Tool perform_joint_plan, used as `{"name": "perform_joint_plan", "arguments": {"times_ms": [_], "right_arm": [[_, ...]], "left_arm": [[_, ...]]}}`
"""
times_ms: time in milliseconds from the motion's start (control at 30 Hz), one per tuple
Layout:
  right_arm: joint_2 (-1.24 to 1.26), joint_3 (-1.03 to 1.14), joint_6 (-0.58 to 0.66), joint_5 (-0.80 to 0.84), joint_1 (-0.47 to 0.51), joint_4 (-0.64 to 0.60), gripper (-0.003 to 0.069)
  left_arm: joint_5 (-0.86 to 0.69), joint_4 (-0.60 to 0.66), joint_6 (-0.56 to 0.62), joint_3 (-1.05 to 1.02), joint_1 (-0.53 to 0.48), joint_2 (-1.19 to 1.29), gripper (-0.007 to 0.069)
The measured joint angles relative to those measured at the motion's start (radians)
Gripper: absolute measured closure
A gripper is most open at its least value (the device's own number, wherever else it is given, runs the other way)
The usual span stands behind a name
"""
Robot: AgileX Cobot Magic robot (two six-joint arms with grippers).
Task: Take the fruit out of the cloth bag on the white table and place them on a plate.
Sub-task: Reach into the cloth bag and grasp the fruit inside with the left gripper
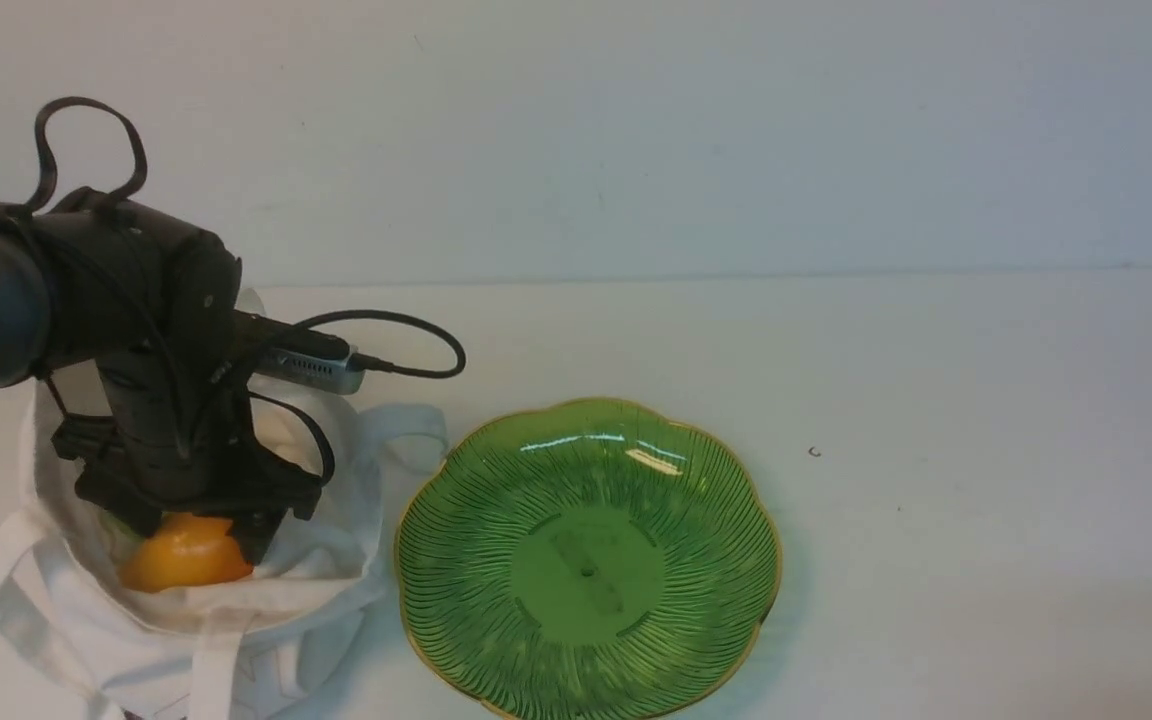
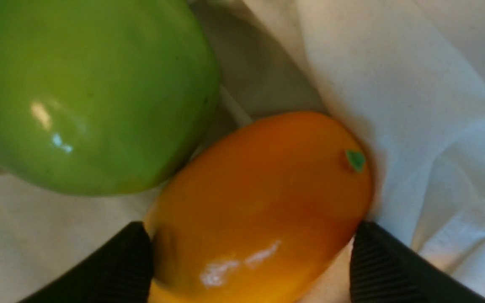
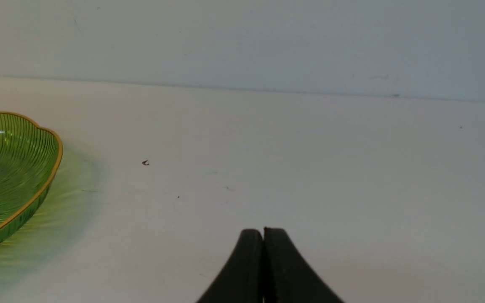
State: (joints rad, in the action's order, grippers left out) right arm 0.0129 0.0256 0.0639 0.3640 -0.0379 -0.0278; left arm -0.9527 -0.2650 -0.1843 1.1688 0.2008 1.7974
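Note:
The white cloth bag lies open at the near left of the white table. Inside it an orange-yellow fruit lies against a round green fruit, with bag fabric folded around them. My left gripper reaches down into the bag, open, its black fingers standing wide on either side of the orange fruit. The green glass plate sits just right of the bag with nothing on it. My right gripper is shut over bare table, away from the plate.
A wall rises at the table's far edge. The bag's strap handles lie loose towards the plate. A tiny dark speck marks the table right of the plate. The left arm's cable loops above the bag.

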Motion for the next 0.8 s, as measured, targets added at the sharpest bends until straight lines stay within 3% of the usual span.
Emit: {"name": "perform_joint_plan", "arguments": {"times_ms": [300, 733, 800], "right_arm": [[0.0, 0.0, 0.0, 0.0, 0.0, 0.0, 0.0674], [0.0, 0.0, 0.0, 0.0, 0.0, 0.0, 0.0674], [0.0, 0.0, 0.0, 0.0, 0.0, 0.0, 0.0674]], "left_arm": [[0.018, -0.017, -0.007, 0.0, 0.0, 0.0, 0.0217], [0.018, -0.031, -0.007, 0.0, 0.002, -0.008, 0.0252], [0.018, -0.033, -0.007, 0.0, 0.002, -0.021, 0.0418]]}}
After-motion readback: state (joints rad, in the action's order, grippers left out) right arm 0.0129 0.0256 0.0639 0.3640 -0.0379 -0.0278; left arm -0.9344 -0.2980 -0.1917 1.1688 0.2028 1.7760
